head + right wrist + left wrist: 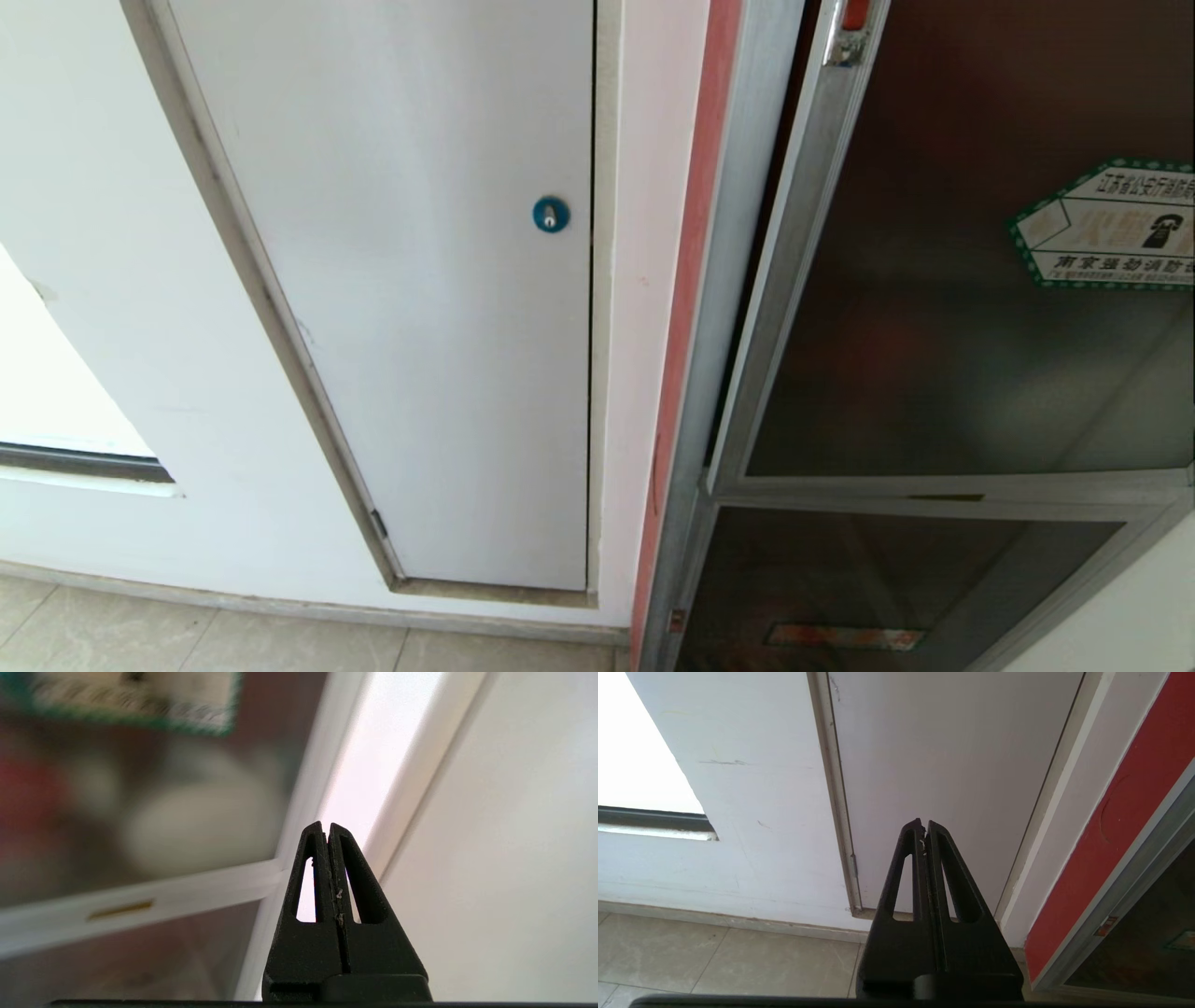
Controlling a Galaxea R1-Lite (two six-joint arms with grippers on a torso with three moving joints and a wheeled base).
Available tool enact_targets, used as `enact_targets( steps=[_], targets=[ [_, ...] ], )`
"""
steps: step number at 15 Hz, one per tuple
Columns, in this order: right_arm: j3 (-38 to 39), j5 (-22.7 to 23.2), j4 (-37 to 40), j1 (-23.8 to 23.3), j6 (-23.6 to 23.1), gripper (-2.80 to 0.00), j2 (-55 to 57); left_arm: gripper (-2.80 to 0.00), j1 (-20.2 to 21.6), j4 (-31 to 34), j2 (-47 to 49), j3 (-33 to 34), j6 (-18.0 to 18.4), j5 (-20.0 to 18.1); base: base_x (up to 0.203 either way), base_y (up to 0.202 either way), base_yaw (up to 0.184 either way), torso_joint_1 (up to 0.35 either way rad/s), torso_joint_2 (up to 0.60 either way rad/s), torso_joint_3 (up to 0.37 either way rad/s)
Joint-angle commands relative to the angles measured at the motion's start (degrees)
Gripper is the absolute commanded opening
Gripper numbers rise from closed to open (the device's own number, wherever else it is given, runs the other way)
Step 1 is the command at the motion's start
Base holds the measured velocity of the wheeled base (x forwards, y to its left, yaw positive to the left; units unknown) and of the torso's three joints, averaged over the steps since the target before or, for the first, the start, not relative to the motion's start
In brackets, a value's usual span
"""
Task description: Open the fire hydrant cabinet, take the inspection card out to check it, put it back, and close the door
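The door (962, 308), dark glass with a green-edged sticker (1111, 224), stands slightly ajar on the cabinet (738, 233), a gap showing along its left frame. Dim red and pale shapes show behind the glass; no card can be made out. Only the wrist views show the hands: right hand (328, 828) pressed together near the door's lower corner, left hand (924, 825) pressed together before the white panel (411, 280).

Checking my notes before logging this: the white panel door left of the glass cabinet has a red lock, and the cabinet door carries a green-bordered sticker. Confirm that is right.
Not quite. The lock on the white panel door is blue, not red, as the head view shows. The rest stands: the glass cabinet door does carry a green-bordered sticker.
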Motion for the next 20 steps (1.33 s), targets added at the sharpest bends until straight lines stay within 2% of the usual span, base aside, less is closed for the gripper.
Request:
enact_targets(
  steps=[1,4,7,10,12,15,20],
  targets=[
    [4.17,4.17,0.25,-0.6,0.54,-2.8,-5.81,-2.8,0.02,-0.04,-0.01,1.14,-0.05,0.02,0.0,0.0,0.0,0.0,0.0,0.0],
    [11.94,16.43,0.53,-1.05,2.92,-2.8,-13.46,-2.8,0.02,-0.04,-0.01,1.14,0.01,0.02,0.0,0.0,0.0,0.0,0.0,0.0],
    [15.73,25.76,1.0,-1.12,13.47,-2.8,-14.04,-2.8,0.02,-0.04,-0.01,1.14,-0.02,0.02,0.0,0.0,0.0,0.0,0.0,0.0],
    [20.98,30.0,0.58,-1.12,16.18,-2.8,-14.04,-2.8,0.02,-0.04,-0.01,1.14,0.02,0.02,0.0,0.0,0.0,0.0,0.0,0.0],
    [22.72,35.44,0.53,-1.12,20.68,-2.8,-14.04,-2.8,0.02,-0.04,-0.01,1.14,0.02,0.02,0.0,0.0,0.0,0.0,0.0,0.0],
    [25.05,37.56,0.53,-1.12,20.85,-2.8,-14.04,-2.8,0.02,-0.04,-0.01,1.14,0.02,0.02,0.0,0.0,0.0,0.0,0.0,0.0],
    [25.61,37.67,2.35,-1.12,20.47,-2.8,-14.04,-2.8,0.02,-0.04,-0.01,1.14,-0.06,0.02,0.0,0.0,0.0,0.0,0.0,0.0]
  ],
)
